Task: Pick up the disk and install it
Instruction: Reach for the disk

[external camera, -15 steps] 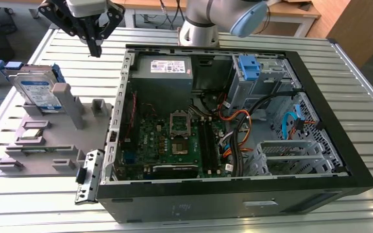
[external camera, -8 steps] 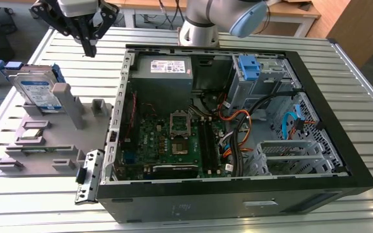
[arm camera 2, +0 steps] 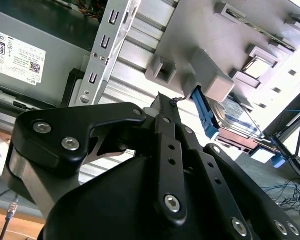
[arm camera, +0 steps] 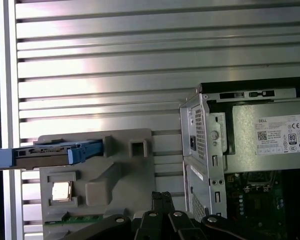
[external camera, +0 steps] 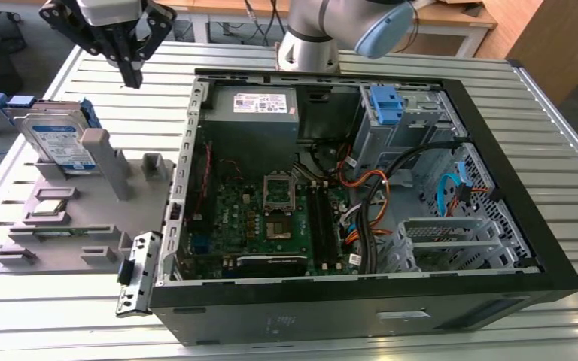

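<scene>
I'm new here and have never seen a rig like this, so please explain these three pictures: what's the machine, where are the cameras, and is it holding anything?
It is one robot arm with black jaws at its end. The exterior view comes from a camera off the arm that sees the whole scene; both wrist views come from cameras riding on the arm. On the slatted metal table lies an open computer case, and toward the exterior view's left of it a grey holder with small parts. The disk, a silver drive with blue rails, stands on edge in that holder. The jaws hang near the holder, shut, apart from the disk and holding nothing.
</scene>
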